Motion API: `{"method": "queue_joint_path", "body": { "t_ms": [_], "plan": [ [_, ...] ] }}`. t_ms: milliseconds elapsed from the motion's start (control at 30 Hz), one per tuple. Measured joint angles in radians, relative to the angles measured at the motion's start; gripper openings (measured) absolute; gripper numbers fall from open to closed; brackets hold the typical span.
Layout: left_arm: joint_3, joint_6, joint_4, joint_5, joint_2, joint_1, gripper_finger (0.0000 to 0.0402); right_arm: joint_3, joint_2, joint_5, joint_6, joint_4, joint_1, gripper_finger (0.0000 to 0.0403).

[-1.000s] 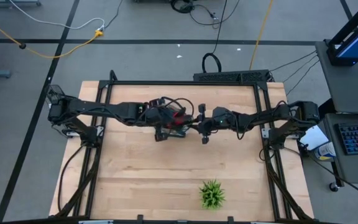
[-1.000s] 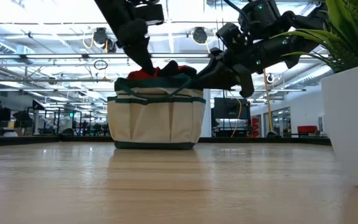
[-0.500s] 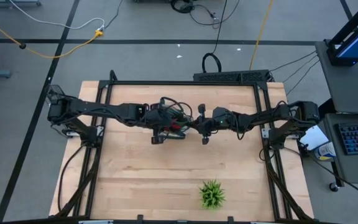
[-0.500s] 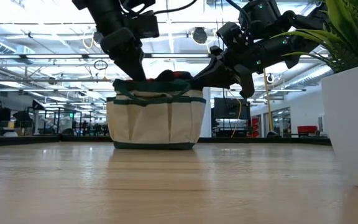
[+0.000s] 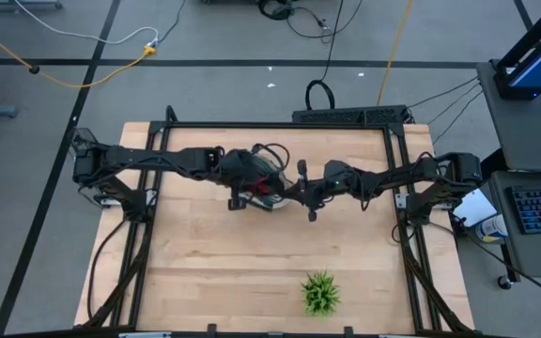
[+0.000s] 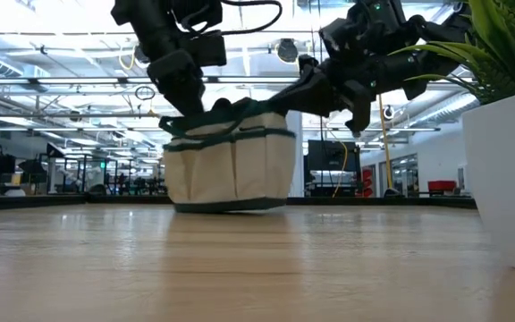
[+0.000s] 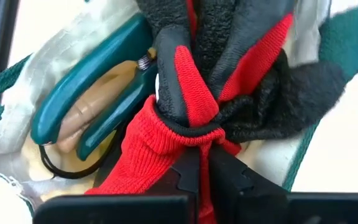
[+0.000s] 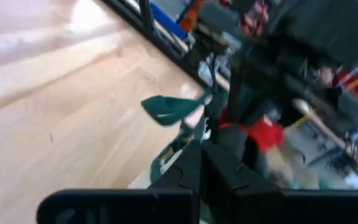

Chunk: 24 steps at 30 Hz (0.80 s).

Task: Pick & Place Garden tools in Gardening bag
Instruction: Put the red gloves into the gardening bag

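Right now the left gripper [image 7: 199, 180] is clenched on the red-and-black glove [image 7: 210, 93], its two dark fingers pinched together around the glove's red cuff at the bottom centre of the left wrist frame. That one glove is bunched up and fills the middle of that frame, lying in the open mouth of the gardening bag [image 6: 231, 165]. Beside it, at the left of the frame, sits one pair of pruning shears [image 7: 89, 102] with teal handles, also inside the bag's cream lining.

The right gripper [image 8: 201, 168] is closed too, its fingers pressed together at the bottom centre of the right wrist frame, right at the bag's dark green trim [image 8: 169, 107]; I cannot tell for certain whether fabric is caught between them.

Seen from table height, the single bag stands left of centre in the frame, tilted, with its right side lifted off the wood. The left arm comes down onto its top from the upper left, the right arm reaches its upper right corner from the upper right.

From above, both grippers meet over the bag [image 5: 263, 188] in the upper middle of the wooden table [image 5: 214, 272]. One green spiky plant [image 5: 320, 293] sits well apart, at the lower centre-right.
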Motion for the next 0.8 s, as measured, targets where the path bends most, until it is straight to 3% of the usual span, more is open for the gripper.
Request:
{"method": "queue_joint_path", "body": {
  "t_ms": [100,267,367,600,800],
  "plan": [
    [-0.001,0.043,0.03,0.049,0.0,0.0,0.0018,0.0,0.0,0.012,-0.004,0.011,-0.002,0.0001],
    [0.002,-0.014,-0.009,0.056,0.022,0.0,0.0008,0.0,-0.002,0.071,-0.001,-0.02,-0.014,0.0],
    [0.0,-0.016,-0.007,0.041,0.022,-0.005,0.0023,0.001,-0.002,0.074,0.011,-0.035,-0.015,0.0],
    [0.045,0.047,0.016,-0.12,0.009,-0.059,0.0111,0.004,-0.002,0.073,0.014,-0.059,-0.014,0.0],
    [0.098,0.07,0.0,-0.233,-0.022,-0.128,0.0144,0.004,-0.002,0.074,0.022,-0.072,-0.014,0.0]
  ]
}}
